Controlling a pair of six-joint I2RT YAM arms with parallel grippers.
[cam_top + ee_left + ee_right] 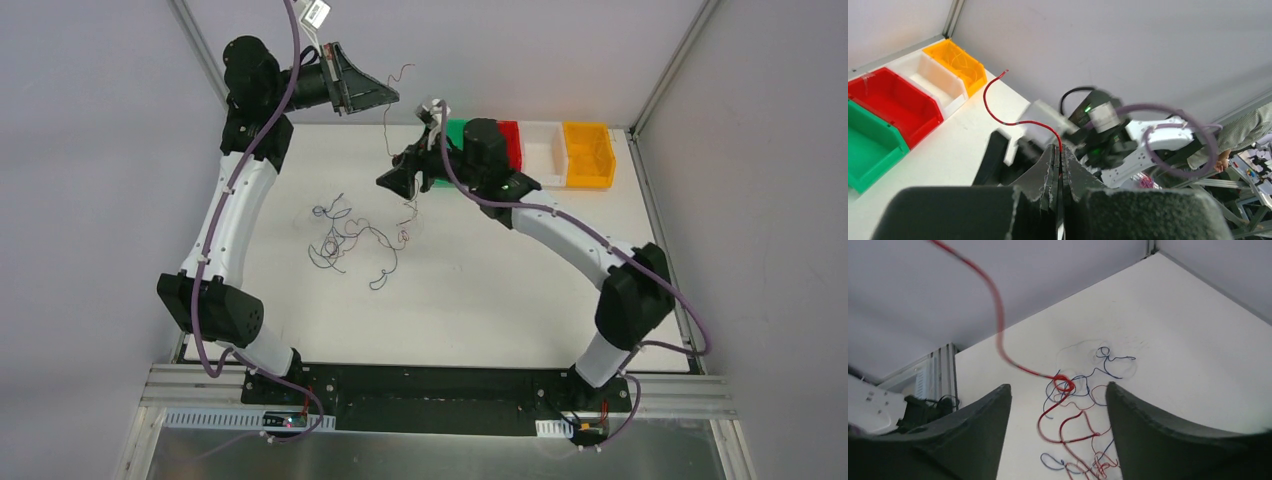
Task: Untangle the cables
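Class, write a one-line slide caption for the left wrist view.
Shut left pincer grips a curling red cable; coloured bins sit beyond.

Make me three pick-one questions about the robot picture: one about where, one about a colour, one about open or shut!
1. Where do the bins stand on the table?
A. far right corner
B. near edge, between the arms
C. middle

2. What colour is the cable pinched in the left hand?
A. blue
B. red
C. green

3. How is the right hand?
A. open
B. shut on a bin
C. shut on a cable

Answers: 1 A, they line the far edge at the right. 2 B, a red cable runs out from its closed fingers. 3 A, its fingers stand wide apart.
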